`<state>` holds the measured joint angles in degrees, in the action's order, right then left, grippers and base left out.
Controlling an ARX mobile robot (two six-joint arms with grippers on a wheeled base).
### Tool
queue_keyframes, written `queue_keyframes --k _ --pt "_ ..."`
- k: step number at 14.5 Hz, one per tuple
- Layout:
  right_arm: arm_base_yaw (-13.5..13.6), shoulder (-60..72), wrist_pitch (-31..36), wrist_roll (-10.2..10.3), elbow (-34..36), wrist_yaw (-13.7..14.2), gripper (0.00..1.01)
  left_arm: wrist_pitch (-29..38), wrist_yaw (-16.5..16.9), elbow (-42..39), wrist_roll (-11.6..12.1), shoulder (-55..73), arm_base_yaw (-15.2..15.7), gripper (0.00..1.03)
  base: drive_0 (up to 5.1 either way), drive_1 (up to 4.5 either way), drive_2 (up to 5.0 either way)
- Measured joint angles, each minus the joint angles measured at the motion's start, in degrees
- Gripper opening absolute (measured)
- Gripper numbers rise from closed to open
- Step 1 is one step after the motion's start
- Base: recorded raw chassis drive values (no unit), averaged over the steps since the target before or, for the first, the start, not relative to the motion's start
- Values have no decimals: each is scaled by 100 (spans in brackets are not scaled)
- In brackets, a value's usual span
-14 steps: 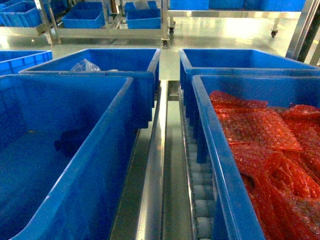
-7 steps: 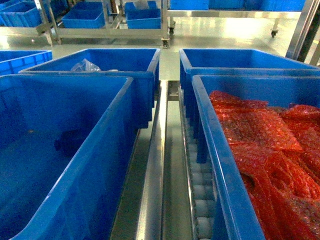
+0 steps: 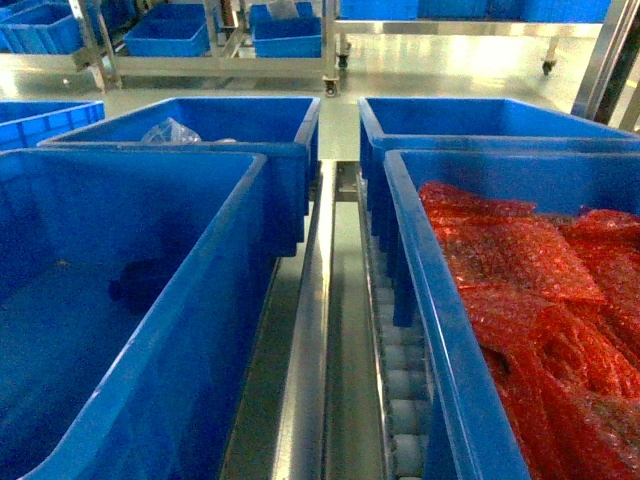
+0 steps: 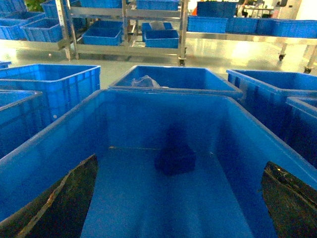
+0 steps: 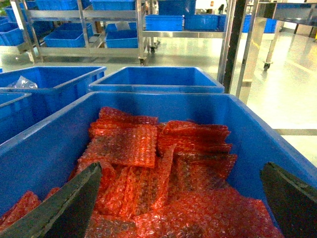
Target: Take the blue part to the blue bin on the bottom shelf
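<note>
Blue part [image 4: 174, 157] resting on the floor of the near-left blue bin [image 4: 59, 144], directly ahead of the left gripper [image 4: 178, 218], whose fingers [image 4: 64, 203] are spread wide and empty.

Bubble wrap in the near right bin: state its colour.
The bubble wrap is red-orange; the right wrist view shows it best, filling the blue bin.

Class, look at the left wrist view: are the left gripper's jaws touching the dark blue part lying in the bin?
Apart. In the left wrist view the left gripper has its jaws spread at the frame's lower corners, with bare bin floor between them and the dark blue part.
</note>
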<state>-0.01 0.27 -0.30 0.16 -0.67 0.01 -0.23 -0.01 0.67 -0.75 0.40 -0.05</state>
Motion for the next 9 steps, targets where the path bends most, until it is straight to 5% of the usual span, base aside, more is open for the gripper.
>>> queue_keyframes --k 9 --pt "0 0 0 -2 0 0 98 0 0 0 0 0 0 98 0 0 0"
